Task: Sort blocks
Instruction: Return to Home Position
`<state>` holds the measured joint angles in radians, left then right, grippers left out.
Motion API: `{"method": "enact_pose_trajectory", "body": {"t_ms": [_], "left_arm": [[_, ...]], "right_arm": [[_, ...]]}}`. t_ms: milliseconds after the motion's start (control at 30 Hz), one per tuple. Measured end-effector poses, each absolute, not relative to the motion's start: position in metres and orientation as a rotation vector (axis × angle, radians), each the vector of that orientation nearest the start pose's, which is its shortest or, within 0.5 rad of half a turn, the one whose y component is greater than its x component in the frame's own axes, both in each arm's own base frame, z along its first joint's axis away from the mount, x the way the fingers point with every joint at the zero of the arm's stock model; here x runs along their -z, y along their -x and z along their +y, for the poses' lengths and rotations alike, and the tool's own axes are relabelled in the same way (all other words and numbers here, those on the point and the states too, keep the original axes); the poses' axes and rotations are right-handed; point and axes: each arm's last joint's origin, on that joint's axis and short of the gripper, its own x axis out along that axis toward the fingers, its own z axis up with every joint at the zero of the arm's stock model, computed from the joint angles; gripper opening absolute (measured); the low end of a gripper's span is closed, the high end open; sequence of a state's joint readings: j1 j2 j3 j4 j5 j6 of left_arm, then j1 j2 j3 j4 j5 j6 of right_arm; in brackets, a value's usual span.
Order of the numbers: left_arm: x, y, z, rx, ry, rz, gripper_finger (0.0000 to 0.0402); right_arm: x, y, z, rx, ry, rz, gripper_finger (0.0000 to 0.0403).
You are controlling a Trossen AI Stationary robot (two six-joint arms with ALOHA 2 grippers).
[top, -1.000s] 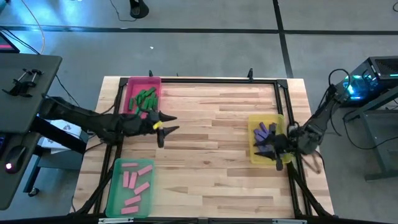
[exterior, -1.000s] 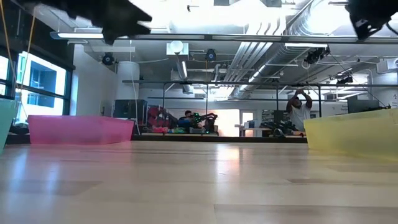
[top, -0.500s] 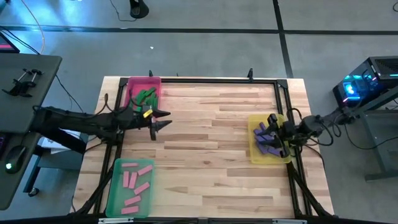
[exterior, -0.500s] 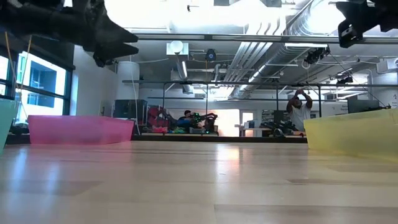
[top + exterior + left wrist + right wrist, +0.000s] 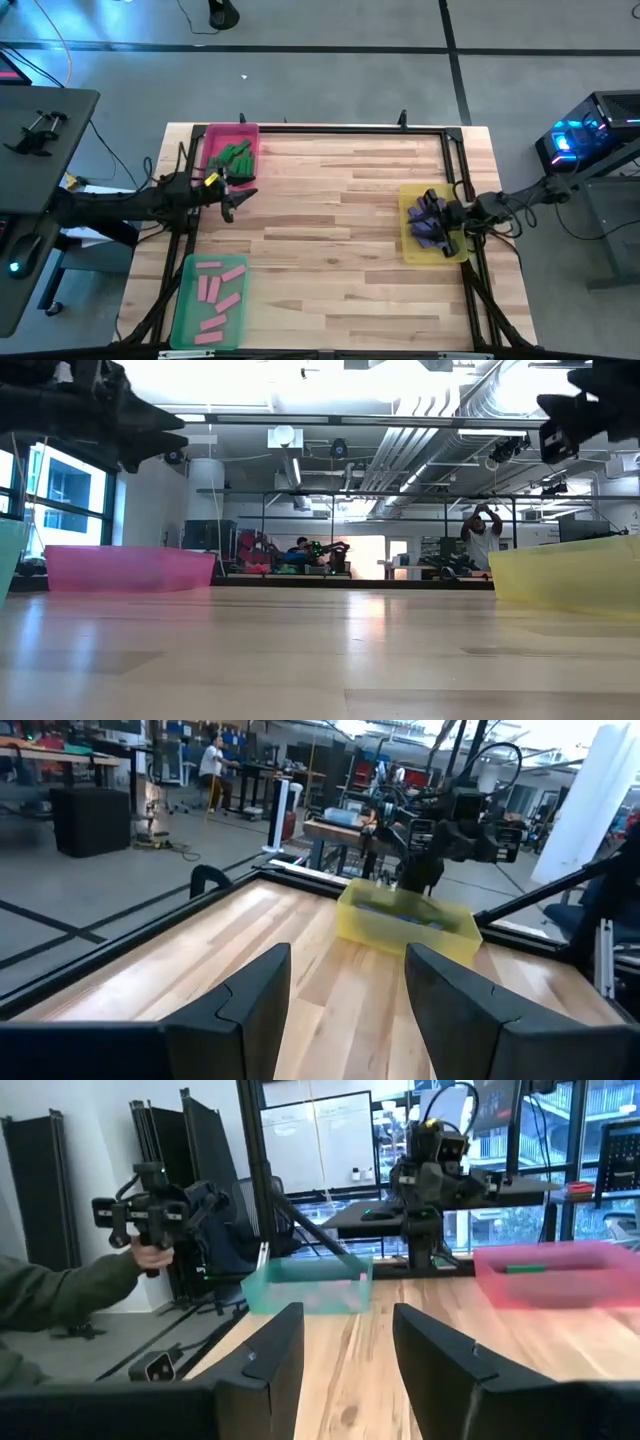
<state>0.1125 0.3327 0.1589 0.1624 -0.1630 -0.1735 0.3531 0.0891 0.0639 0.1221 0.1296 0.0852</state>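
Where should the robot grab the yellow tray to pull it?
Probably its thin upright wall on the right arm's side. The yellow tray is too wide to span, so the right gripper, partly open above it, could drop straight down, one finger inside, one outside, clear of the purple blocks. The left gripper sits far off.

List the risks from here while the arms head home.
1. The right arm has its jaws partly open over the yellow tray at the table edge; a low swing may clip its rim and spill purple blocks.
2. The left arm has open jaws beside the pink tray; sweeping may nudge it.
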Motion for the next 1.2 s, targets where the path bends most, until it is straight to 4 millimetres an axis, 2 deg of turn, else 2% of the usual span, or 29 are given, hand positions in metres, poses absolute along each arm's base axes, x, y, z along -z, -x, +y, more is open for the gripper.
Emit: {"method": "enact_pose_trajectory", "body": {"t_ms": [133, 300, 467, 700, 900, 1200], "left_arm": [[-0.206, -0.102, 0.018, -0.285, 0.134, -0.018, 0.0184], [-0.204, -0.084, 0.016, -0.271, 0.148, -0.045, 0.0184], [-0.202, -0.088, 0.014, -0.207, 0.153, -0.048, 0.0184], [-0.172, -0.096, 0.012, -0.166, 0.123, -0.072, 0.0184], [-0.172, -0.096, 0.013, -0.183, 0.106, -0.067, 0.0184], [-0.169, -0.096, 0.014, -0.212, 0.045, -0.031, 0.0184]], "right_arm": [[-0.176, -0.097, 0.032, -0.227, -0.118, -0.080, 0.0139], [-0.177, -0.097, 0.032, -0.227, -0.116, -0.087, 0.0139], [-0.178, -0.095, 0.031, -0.225, -0.098, -0.108, 0.0139], [-0.174, -0.095, 0.030, -0.182, -0.062, -0.068, 0.0139], [-0.169, -0.097, 0.021, -0.011, -0.017, -0.023, 0.0139], [-0.166, -0.100, 0.003, 0.011, -0.025, 0.009, 0.0139]]}}
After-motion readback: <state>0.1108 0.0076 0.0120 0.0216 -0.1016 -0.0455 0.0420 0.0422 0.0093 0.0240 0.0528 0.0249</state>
